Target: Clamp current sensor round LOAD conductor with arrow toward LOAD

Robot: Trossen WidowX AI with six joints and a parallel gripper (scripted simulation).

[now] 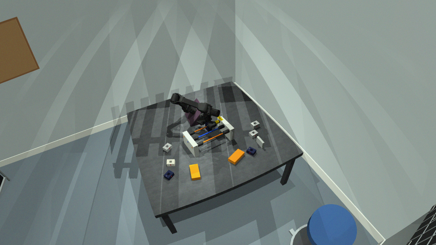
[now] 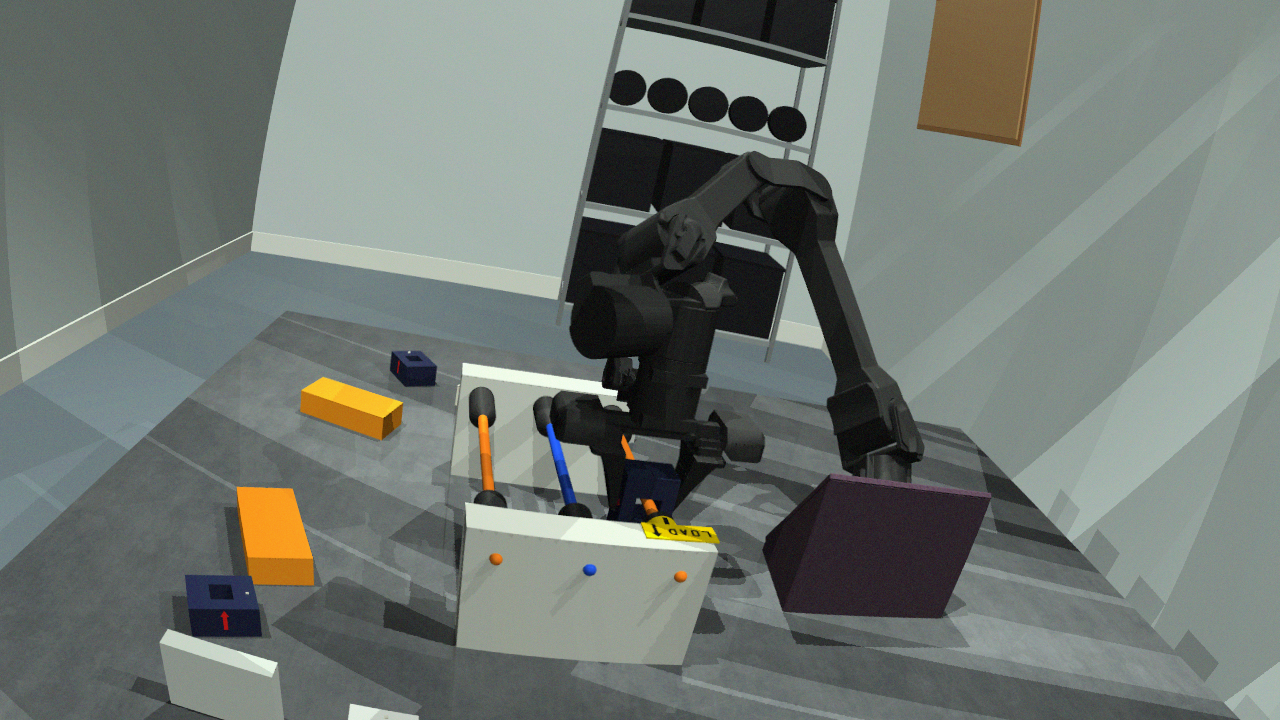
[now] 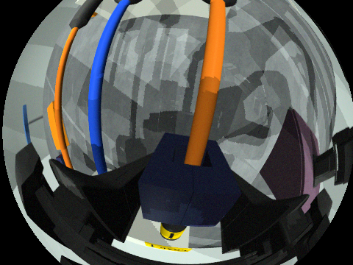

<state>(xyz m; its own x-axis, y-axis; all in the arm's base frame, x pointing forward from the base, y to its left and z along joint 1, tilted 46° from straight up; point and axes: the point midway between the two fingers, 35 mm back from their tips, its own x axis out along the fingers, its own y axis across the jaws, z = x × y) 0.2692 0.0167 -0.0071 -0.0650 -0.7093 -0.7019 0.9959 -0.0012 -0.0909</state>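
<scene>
The dark blue sensor (image 2: 660, 476) (image 3: 187, 200) is around the orange LOAD conductor (image 1: 200, 129) (image 2: 626, 445) (image 3: 211, 62), near its LOAD end. Its halves look together, with a thin seam on the side facing the wrist camera. My gripper (image 2: 646, 503) (image 3: 187, 163) is shut on the sensor, one finger against each side. The yellow LOAD marker (image 1: 220, 118) (image 2: 680, 533) (image 3: 169, 246) is on the end board just beyond the sensor. The sensor's arrow is not visible, and I cannot tell whether the latch is engaged.
A blue conductor (image 1: 207, 133) (image 2: 558, 461) (image 3: 95, 85) and another orange one (image 1: 213, 137) (image 2: 486, 452) run beside it between two white end boards (image 1: 190, 144) (image 2: 572, 608). A purple wedge (image 2: 881, 550) (image 3: 284, 158) stands close by. Orange blocks (image 1: 236, 156) (image 2: 350, 407) and small sensors lie farther off.
</scene>
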